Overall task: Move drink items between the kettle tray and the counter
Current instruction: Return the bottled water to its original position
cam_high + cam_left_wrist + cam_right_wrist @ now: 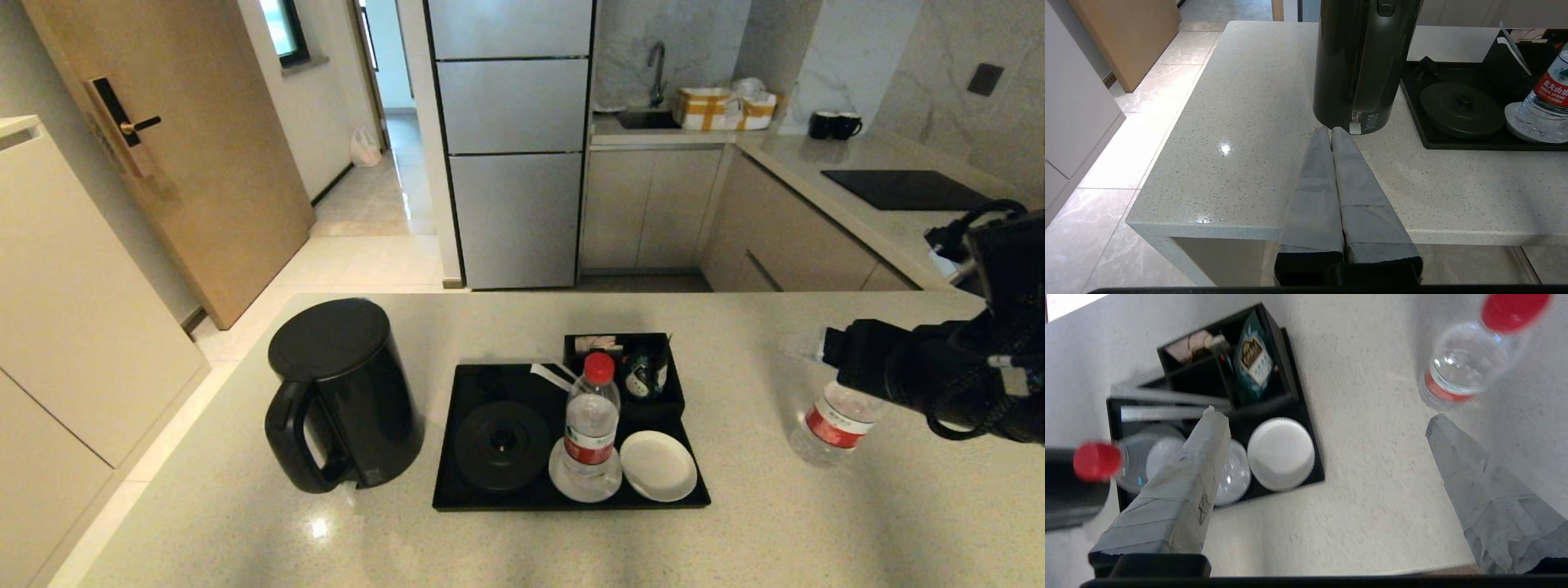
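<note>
A wide, glossy, light grey-beige speckled stone counter (522,547) fills the near part of the head view.

Nearest on it, about in the middle of the view, a flat black rectangular kettle tray (571,498) lies with its long edge facing the robot. On the tray's near row, from left to right, sit a round black kettle base (500,445), a white round coaster bearing a small clear plastic water bottle with a red cap and a red-and-white label (591,425), standing upright, and a second white round coaster (658,465), bare. At the tray's far right corner a small black compartment box (624,359) holds a dark teal sachet (1254,359).

Just left of the tray a round black electric kettle (343,396) stands on the counter, off its base.

Well to the right of the tray a second clear red-labelled water bottle (834,425) stands upright on the counter. The right gripper (1327,416) hangs above it on a black arm that reaches in from the right edge, hiding the bottle's top in the head view. In the right wrist view its two pale taped fingers (1200,457) stand wide apart, holding nothing, and the bottle sits just beyond one fingertip.

The left gripper (1330,130) is parked low at the counter's near edge, its grey padded fingers pressed together and pointing at the foot of the kettle.

Beyond the counter are a tall steel fridge (510,139) and kitchen cabinets.
</note>
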